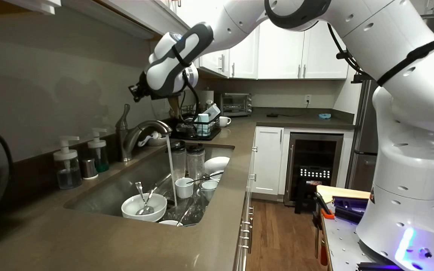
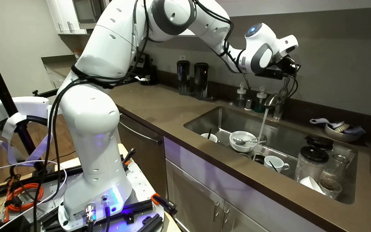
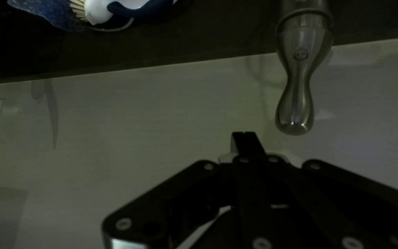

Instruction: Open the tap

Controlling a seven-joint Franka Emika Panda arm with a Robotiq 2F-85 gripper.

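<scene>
The tap (image 1: 141, 131) is chrome, with a curved spout and an upright lever handle (image 1: 123, 117). It stands behind the sink and shows in an exterior view (image 2: 279, 108) partly behind cables. A stream of water (image 1: 172, 169) runs from the spout into the sink. My gripper (image 3: 244, 133) is shut and empty. In the wrist view, which stands upside down, its fingertips are beside and just past the rounded tip of the lever handle (image 3: 297, 90), apart from it. In an exterior view the dark gripper (image 1: 138, 91) is above the tap near the wall; its fingers are hard to make out.
The sink (image 2: 201, 120) holds a white bowl (image 2: 238, 137), cups and lidded jars (image 2: 311, 161). Soap bottles (image 1: 66, 165) stand beside the tap. A bowl with brushes (image 2: 343, 133) and a dish rack (image 1: 209, 130) stand on its other side. Upper cabinets (image 1: 138, 15) hang overhead.
</scene>
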